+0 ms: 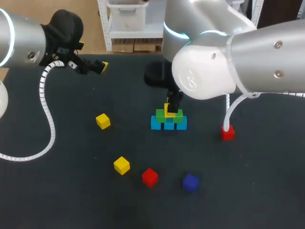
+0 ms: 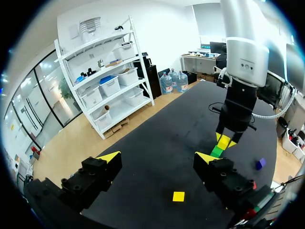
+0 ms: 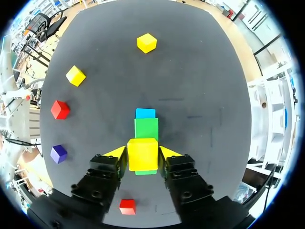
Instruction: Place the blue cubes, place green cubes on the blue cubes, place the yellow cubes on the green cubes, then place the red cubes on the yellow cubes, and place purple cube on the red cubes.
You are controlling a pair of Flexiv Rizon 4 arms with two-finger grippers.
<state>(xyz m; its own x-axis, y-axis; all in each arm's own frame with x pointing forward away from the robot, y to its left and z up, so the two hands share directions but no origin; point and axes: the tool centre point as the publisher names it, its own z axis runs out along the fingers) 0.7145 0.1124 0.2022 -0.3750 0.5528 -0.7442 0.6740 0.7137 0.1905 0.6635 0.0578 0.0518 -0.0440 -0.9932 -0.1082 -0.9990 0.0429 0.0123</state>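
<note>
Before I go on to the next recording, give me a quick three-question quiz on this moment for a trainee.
1. True or false: the left gripper holds a cube.
2. Which colour of cube is between the fingers of the right gripper? A red, B yellow, C purple.
3. How many yellow cubes lie loose on the table, apart from the stack?

Key:
1. False: it is open and empty.
2. B: it is opening around the yellow cube, over the green cubes.
3. Two loose yellow cubes.
</note>
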